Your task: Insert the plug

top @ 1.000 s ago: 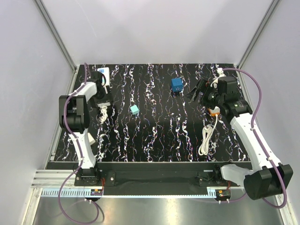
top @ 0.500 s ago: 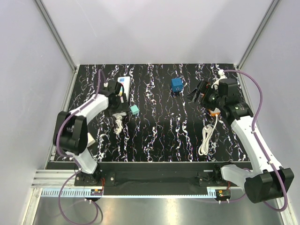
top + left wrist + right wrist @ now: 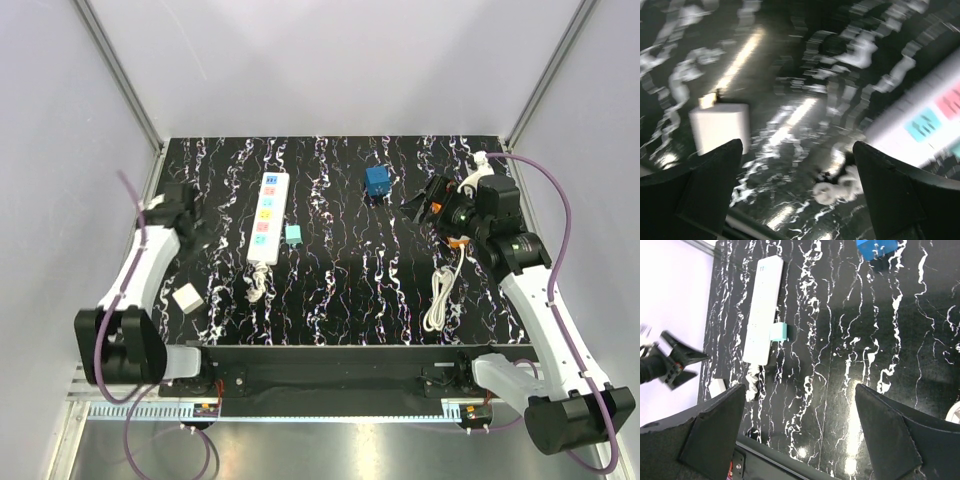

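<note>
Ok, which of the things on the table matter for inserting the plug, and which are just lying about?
Job: long white power strip with coloured sockets; coiled white cable with orange end.
Lying about, likely: blue cube; small teal block; white square block, possibly an adapter.

The left arm (image 3: 140, 265) and right arm (image 3: 545, 315), white-shelled with bulky black joint housings (image 3: 108, 345), each trail a purple cable (image 3: 566, 215) looping clear of the links.

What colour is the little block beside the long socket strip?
Teal; the block shows best in right wrist view.
</note>
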Robot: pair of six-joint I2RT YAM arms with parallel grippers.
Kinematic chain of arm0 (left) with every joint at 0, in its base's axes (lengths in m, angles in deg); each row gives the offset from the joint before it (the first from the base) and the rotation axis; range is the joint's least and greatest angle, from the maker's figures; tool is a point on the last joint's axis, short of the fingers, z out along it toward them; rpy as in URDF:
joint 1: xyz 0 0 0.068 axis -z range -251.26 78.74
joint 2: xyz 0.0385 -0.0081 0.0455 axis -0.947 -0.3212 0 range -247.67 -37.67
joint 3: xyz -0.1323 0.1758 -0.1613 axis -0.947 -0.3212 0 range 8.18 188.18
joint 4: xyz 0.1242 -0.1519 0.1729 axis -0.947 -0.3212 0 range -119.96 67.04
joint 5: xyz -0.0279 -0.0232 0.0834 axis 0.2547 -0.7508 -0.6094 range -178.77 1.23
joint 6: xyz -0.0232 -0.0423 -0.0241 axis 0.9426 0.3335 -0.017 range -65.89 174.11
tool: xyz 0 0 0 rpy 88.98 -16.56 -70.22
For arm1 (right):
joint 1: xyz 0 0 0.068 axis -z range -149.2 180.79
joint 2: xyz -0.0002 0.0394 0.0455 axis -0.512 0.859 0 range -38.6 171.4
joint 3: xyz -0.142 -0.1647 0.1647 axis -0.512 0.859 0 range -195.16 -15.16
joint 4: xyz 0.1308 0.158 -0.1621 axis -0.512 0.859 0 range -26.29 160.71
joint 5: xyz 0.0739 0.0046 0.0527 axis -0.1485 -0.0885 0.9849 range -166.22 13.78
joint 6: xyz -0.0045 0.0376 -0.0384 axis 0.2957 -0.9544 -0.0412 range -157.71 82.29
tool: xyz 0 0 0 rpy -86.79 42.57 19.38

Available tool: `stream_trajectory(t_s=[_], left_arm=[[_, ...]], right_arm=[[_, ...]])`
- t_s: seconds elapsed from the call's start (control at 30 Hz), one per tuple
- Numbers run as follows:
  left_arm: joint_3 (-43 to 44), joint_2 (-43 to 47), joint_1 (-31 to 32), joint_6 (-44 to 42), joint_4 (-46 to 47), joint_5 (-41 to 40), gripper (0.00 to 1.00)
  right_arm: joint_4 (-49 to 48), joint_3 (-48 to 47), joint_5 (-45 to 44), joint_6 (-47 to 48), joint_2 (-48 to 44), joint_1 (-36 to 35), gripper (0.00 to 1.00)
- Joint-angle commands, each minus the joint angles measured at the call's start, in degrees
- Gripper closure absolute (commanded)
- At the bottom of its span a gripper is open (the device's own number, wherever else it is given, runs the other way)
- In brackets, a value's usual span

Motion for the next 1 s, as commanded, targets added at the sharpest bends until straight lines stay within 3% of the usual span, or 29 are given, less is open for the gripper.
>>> stream_trajectory(t_s=[0.0, 0.47, 0.63, 0.77, 0.87, 0.9, 0.97], left_arm=[[-3.6, 6.7, -7.1, 7.0, -3.9, -6.6, 0.01], [-13.7, -1.2, -8.6, 12.3, 2.6, -6.3, 0.01], [-16.1, -3.0, -8.6, 14.5, 3.4, -6.1, 0.07], [-19.4, -1.9, -8.5, 14.4, 5.7, -3.9, 0.19], [-20.9, 0.2, -8.3, 12.2, 6.7, -3.3, 0.39], [-21.2, 1.3, -7.6, 11.0, 7.6, -2.4, 0.52], [-21.3, 2.1, -6.9, 7.9, 7.8, -0.1, 0.67]], right_arm=[[-2.2, 0.0, 2.3, 1.3, -1.0, -0.1, 0.03], [-3.7, 1.4, 4.2, 1.1, -1.7, -0.1, 0.02], [-3.7, 1.3, 4.5, 1.1, -1.2, -0.1, 0.02], [-3.7, 1.6, 4.4, 0.7, -1.3, 0.0, 0.02], [-3.7, 1.9, 3.3, -0.9, -0.8, -0.1, 0.03], [-3.6, 2.0, 3.2, -1.2, -0.6, -0.1, 0.04], [-3.6, 1.9, 3.3, -1.9, -0.2, -0.1, 0.04]])
